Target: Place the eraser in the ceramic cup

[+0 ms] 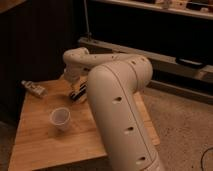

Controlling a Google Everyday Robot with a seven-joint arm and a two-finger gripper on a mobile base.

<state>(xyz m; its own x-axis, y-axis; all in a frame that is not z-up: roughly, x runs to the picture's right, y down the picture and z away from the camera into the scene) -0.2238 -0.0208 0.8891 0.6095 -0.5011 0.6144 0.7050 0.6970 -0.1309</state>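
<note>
The eraser [81, 94], a black block with pale stripes, lies on the wooden table [40, 145] near its back edge. My gripper [74, 87] hangs at the end of the white arm, just over the eraser's left end, and stands open with nothing lifted. The ceramic cup [60, 118], small and white, stands upright on the table, in front of and to the left of the eraser. The cup's inside looks empty. The arm's thick white link [117, 115] fills the middle of the view and hides the table's right part.
A small bottle-like object [34, 89] lies on the table's far left corner. Dark cabinets and a shelf unit [150, 30] stand behind the table. Speckled floor [185, 130] lies to the right.
</note>
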